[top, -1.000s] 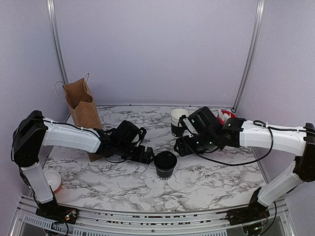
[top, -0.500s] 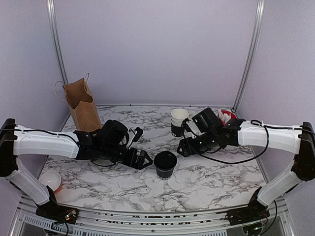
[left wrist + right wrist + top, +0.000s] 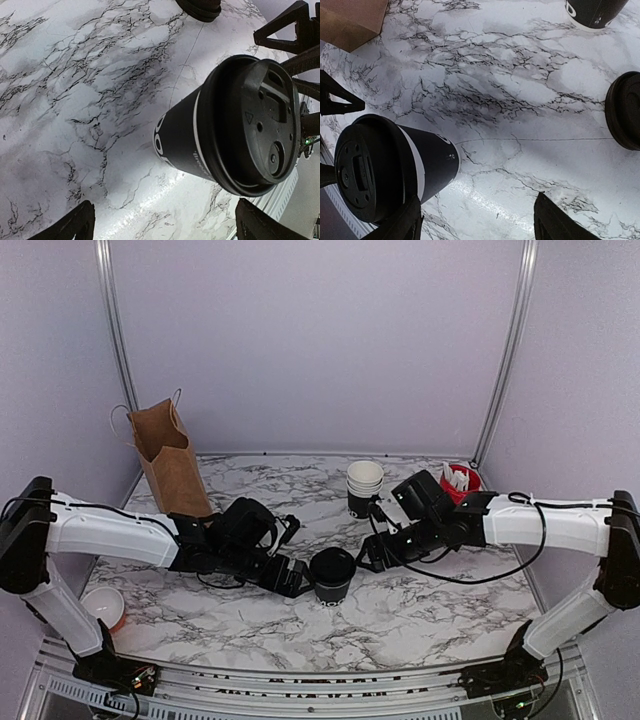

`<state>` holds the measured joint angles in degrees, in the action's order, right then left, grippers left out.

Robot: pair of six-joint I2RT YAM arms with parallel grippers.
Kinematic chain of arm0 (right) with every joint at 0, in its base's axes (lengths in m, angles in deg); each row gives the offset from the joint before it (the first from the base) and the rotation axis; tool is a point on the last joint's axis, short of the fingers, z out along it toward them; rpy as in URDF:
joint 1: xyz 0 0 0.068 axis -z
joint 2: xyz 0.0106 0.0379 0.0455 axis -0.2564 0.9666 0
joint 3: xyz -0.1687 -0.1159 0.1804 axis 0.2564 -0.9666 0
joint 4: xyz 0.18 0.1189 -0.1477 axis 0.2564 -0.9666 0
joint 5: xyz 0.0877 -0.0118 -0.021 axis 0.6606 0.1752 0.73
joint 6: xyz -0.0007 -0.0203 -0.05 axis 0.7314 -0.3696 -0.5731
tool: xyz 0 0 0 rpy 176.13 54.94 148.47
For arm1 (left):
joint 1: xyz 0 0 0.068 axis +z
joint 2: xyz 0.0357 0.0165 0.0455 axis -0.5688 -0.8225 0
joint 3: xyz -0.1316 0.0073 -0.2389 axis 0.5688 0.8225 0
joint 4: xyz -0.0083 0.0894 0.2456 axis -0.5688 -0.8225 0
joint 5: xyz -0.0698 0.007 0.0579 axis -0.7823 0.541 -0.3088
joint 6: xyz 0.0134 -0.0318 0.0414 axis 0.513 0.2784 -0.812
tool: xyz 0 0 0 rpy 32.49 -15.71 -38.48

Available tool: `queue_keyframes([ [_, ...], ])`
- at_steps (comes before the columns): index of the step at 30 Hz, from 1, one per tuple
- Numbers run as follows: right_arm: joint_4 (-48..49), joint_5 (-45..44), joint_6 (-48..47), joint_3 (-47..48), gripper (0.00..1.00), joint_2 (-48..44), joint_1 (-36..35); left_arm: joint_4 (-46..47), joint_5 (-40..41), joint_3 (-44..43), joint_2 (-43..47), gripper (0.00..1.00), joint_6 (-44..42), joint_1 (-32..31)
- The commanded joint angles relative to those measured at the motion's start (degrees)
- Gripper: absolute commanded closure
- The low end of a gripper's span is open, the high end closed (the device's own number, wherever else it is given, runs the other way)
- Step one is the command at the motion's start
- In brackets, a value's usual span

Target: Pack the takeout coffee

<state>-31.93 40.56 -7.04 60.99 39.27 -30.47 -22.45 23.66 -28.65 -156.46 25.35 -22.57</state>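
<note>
The takeout coffee (image 3: 332, 574) is a small black paper cup with a black lid, standing upright on the marble table between the two arms. In the left wrist view the cup (image 3: 225, 125) stands ahead of my left gripper (image 3: 165, 225), whose fingers are spread wide with only bare table between them. My left gripper (image 3: 296, 580) is just left of the cup. My right gripper (image 3: 371, 556) is open just right of it. In the right wrist view the cup (image 3: 395, 167) stands beside the left finger (image 3: 402, 225), not between the two.
A brown paper bag (image 3: 168, 458) stands open at the back left. A stack of white-rimmed cups (image 3: 364, 486) and a red cup with white sticks (image 3: 460, 480) stand at the back right. A loose black lid (image 3: 626, 110) lies on the table, and a small bowl (image 3: 103, 606) sits near the front left corner.
My left gripper shifted a little but stayed by the cup's left side. My right gripper came down and moved closer to the cup's right side. The cup shifted slightly to the left.
</note>
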Motion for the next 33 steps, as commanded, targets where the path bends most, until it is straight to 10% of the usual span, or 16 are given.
queue_keyframes([
  [1,1.15,1.10,1.65,-0.51,0.26,-1.01,-1.53,-1.45,2.51,-3.00,-1.41,0.01,0.72,0.68],
  [15,0.01,-2.18,5.89,1.63,0.27,1.69,-8.82,-4.19,4.14,-2.51,-0.82,0.01,-0.54,4.21],
  [33,5.25,-1.75,9.92,2.99,0.27,-0.49,-0.77,-1.92,1.32,-6.62,0.23,0.01,2.73,4.23],
])
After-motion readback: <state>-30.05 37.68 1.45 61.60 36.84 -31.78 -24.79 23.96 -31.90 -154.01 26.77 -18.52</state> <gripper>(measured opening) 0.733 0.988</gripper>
